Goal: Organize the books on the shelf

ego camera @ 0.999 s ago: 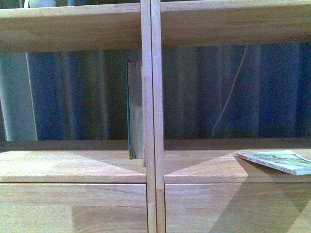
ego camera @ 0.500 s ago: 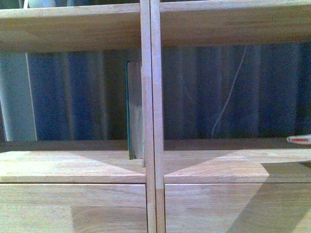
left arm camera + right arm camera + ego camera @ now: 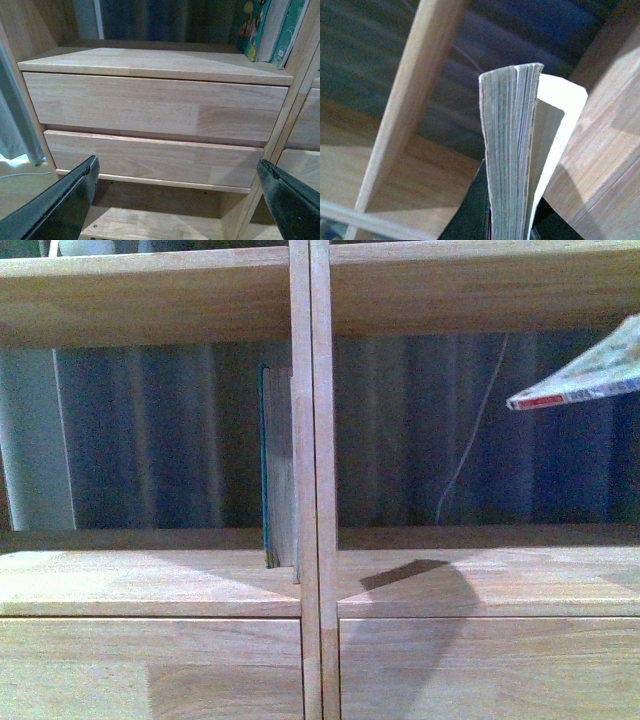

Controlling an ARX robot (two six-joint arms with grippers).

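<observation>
Right hand point(image 3: 512, 215) clamped on the paperback point(image 3: 585, 372), which hangs tilted in the air at 2 o'clock in front view, clear of the shelf point(image 3: 150, 585) board. Teal book point(image 3: 272, 470) stands upright against the centre divider, at its 9 o'clock. Left hand point(image 3: 176, 165) wide open, empty, facing the drawer fronts point(image 3: 150, 107).
</observation>
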